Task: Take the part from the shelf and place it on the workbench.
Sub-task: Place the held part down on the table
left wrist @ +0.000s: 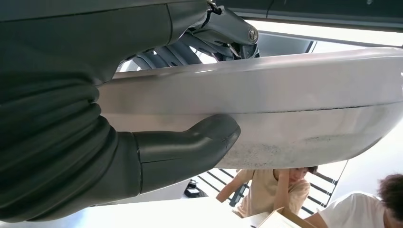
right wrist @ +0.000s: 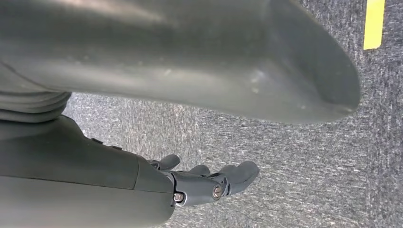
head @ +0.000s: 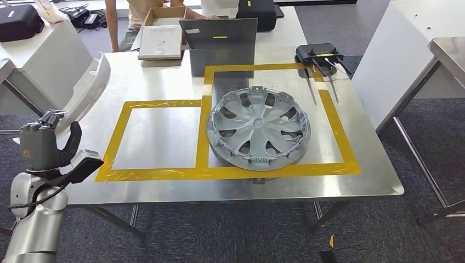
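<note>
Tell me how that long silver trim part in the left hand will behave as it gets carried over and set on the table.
The silver trim part looks like a thin moulded shell, so probably light and rigid. Its glossy curved surface may be slippery under the left hand, which grips it near one end. Long and curved, it would likely rock or tip when set on the steel table.
</note>
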`<action>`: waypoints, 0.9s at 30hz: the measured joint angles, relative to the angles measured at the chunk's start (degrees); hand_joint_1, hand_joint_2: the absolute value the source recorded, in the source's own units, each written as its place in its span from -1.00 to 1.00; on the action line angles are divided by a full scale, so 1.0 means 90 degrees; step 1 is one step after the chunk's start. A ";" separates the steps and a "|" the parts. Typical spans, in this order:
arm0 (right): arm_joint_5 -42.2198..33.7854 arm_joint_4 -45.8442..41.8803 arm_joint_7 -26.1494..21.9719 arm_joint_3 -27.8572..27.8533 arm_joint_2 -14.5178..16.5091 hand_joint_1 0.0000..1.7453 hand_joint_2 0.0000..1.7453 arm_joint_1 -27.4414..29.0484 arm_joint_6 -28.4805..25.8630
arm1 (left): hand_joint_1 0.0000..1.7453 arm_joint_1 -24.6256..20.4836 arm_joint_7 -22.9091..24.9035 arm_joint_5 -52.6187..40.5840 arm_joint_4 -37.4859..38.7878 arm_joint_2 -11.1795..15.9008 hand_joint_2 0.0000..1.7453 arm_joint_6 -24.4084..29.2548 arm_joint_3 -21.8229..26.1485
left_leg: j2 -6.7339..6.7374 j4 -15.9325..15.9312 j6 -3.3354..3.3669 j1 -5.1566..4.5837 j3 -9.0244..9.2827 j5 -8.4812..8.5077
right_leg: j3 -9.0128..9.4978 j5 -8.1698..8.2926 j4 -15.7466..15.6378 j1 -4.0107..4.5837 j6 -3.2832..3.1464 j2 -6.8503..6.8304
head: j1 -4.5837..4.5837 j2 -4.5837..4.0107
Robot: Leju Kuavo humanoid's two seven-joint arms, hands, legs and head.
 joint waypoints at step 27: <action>0.0140 0.0000 0.0201 0.0000 0.0040 -1.00 -1.00 -0.0005 0.0105 | 1.00 -0.2744 -0.0026 -0.0875 0.3916 -0.0592 1.00 0.0055 -0.0622 | 0.0015 0.0035 0.0001 -0.0003 -0.0022 -0.0007 | 0.0015 0.0023 -0.0039 -0.0027 0.0039 0.0024 | 0.0002 0.0000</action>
